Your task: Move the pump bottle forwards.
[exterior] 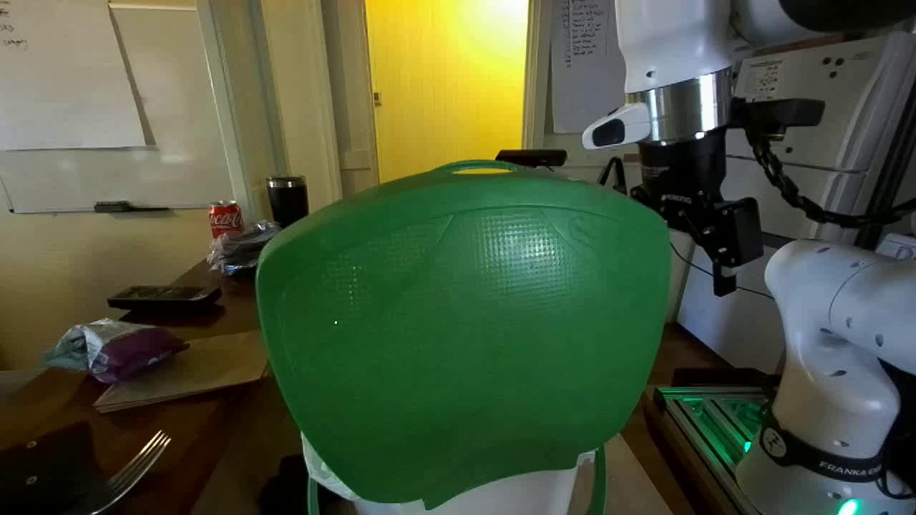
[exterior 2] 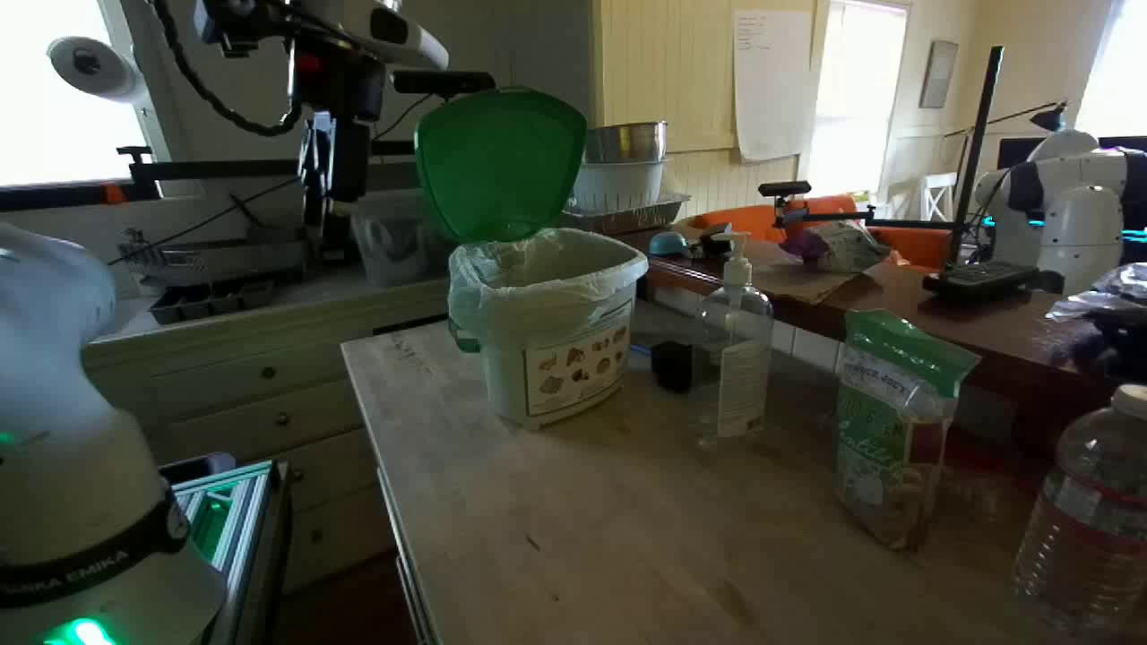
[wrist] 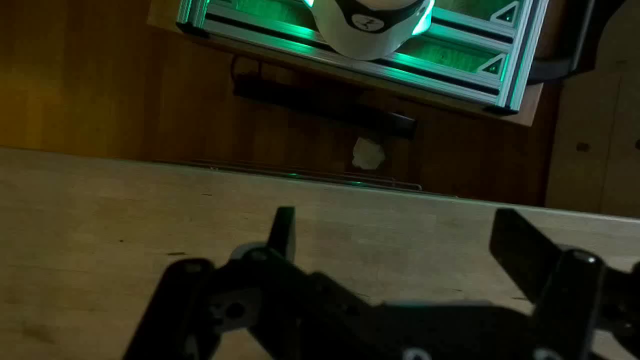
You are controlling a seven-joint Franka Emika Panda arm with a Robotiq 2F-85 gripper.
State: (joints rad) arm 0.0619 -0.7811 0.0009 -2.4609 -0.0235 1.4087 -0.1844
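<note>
The pump bottle [exterior 2: 735, 358] is stood upright on the desk [exterior 2: 573, 520], lower than the fingers [wrist: 525, 255] and well apart from them; in an exterior view the bin [exterior 2: 556, 358] is seen between. If the pump bottle is pushed high up rather than low on its body, it may be tipped over. The raised lid [exterior 2: 500, 166], nearer the fingers, could be struck if a direct path is taken, and the pouch [exterior 2: 896, 430], farther from them, could be bumped if the move is carried too far. The fingers are spread wide apart; nothing is held or touched by them.
</note>
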